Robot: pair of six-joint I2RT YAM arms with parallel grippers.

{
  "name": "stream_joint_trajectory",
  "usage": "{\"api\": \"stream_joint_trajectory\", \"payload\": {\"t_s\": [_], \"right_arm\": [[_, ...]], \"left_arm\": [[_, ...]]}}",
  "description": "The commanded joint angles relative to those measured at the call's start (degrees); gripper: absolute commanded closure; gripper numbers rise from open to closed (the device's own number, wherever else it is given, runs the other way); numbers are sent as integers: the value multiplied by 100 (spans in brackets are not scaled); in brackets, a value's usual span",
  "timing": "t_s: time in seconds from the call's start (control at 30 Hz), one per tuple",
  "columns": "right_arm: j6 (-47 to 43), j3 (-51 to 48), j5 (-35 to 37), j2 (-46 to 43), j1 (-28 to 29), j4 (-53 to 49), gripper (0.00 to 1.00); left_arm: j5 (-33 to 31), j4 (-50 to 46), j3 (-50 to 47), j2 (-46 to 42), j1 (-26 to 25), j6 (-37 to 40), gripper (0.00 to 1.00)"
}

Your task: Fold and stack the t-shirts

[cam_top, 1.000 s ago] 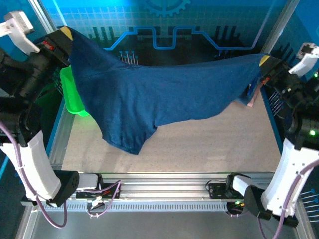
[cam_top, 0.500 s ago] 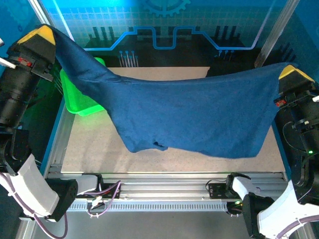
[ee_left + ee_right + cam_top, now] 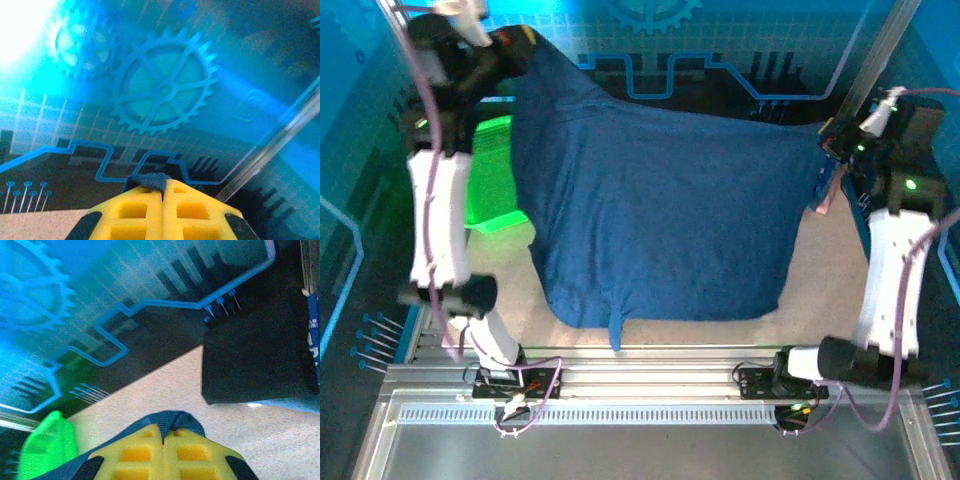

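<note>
Fig. legend, counts per kind. T-shirts: 1 navy t-shirt (image 3: 660, 210); 1 near-black folded shirt (image 3: 250, 365); next to it 1 blue printed edge (image 3: 314, 335), poss. a 3rd shirt, can't tell. Baskets: 1 green mesh basket (image 3: 492, 180). Tables: 1 table (image 3: 820, 265). My arms: 2. My grippers: 2, i.e. left gripper (image 3: 164, 187) & right gripper (image 3: 162, 432).

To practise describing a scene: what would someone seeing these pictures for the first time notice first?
A large navy-blue t-shirt hangs spread like a curtain over the table, in the middle of the overhead view. The left gripper pinches its upper left corner and the right gripper its right edge, lower, both shut on cloth. A bright green basket glows at the table's left edge.
</note>
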Motion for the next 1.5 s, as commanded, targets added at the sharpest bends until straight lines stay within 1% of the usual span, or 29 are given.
{"api": "stream_joint_trajectory", "payload": {"t_s": [0.0,0.03,0.07,0.1,0.13,0.17,0.2,0.23,0.27,0.33,0.4,0.43,0.47,0.5,0.57,0.63,0.7,0.77,0.83,0.9,0.93,1.0,1.07,1.17,1.23,1.3,1.37,1.47], "right_arm": [[-284,-99,565,782,197,1249,100],[-347,-127,572,1127,250,1675,95],[-417,-41,879,1493,321,1884,82],[-425,18,1108,1795,362,2101,55],[-420,26,1226,2085,403,2474,27],[-228,168,1377,2410,413,2476,19],[-63,332,1289,2592,409,2378,14],[-110,371,1173,2634,459,2395,7],[-247,293,1322,2562,576,2369,0],[-540,113,1412,2249,724,2085,0],[-783,-424,1699,1684,866,1797,0],[-847,-851,1582,1300,898,1787,0],[-965,-1276,1377,905,921,1762,0],[-1071,-1566,1337,594,954,1612,0],[-1207,-2071,1180,-38,956,924,0],[-1086,-2531,1036,-536,907,179,0],[-817,-3078,970,-1001,832,-426,0],[-578,-3734,709,-1437,676,-837,0],[-432,-4332,612,-1758,538,-1054,0],[-333,-4851,480,-1851,326,-1158,1],[-335,-5063,380,-1792,223,-1128,4],[-335,-5331,531,-1558,119,-1047,8],[-320,-5664,557,-1272,-149,-710,13],[-275,-5903,572,-906,-544,-17,26],[-239,-6005,358,-613,-823,479,37],[-195,-6028,384,-343,-916,859,44],[-143,-5993,280,-64,-987,1155,47],[-10,-5943,118,278,-1005,1527,48]], "left_arm": [[-236,191,1060,1497,-124,274,100],[-223,455,1239,1898,-133,236,100],[-349,859,1229,2226,-153,206,96],[-416,1174,1245,2513,-153,103,88],[-436,1502,1306,2833,-106,-144,58],[-508,1613,1517,3127,-75,-438,16],[-518,1591,1743,3322,-63,-575,2],[-578,1471,1891,3429,-54,-634,1],[-620,1362,1860,3376,-54,-721,1],[-440,1159,1538,3012,-78,-607,1],[-518,784,964,2397,-131,-314,1],[-410,707,456,1973,-157,-199,1],[-438,645,-162,1482,-204,-54,1],[-502,606,-745,1051,-264,-4,1],[-416,638,-2138,40,-435,105,1],[-626,555,-3381,-869,-678,159,1],[-616,492,-4552,-1655,-890,-47,1],[-665,344,-5690,-2384,-1102,-509,1],[-660,355,-6653,-2931,-1315,-892,1],[-567,424,-7443,-3260,-1452,-1211,1],[-495,482,-7770,-3336,-1514,-1394,1],[-409,698,-8225,-3334,-1756,-1621,1],[-379,924,-8477,-3146,-1972,-1770,1],[-288,1321,-8719,-2740,-2095,-2022,1],[-238,1633,-8842,-2517,-2152,-2128,1],[-221,1793,-8904,-2314,-2172,-2229,1],[-215,1868,-8888,-2117,-2195,-2243,1],[-258,1926,-8876,-1894,-2205,-2248,1]]}}
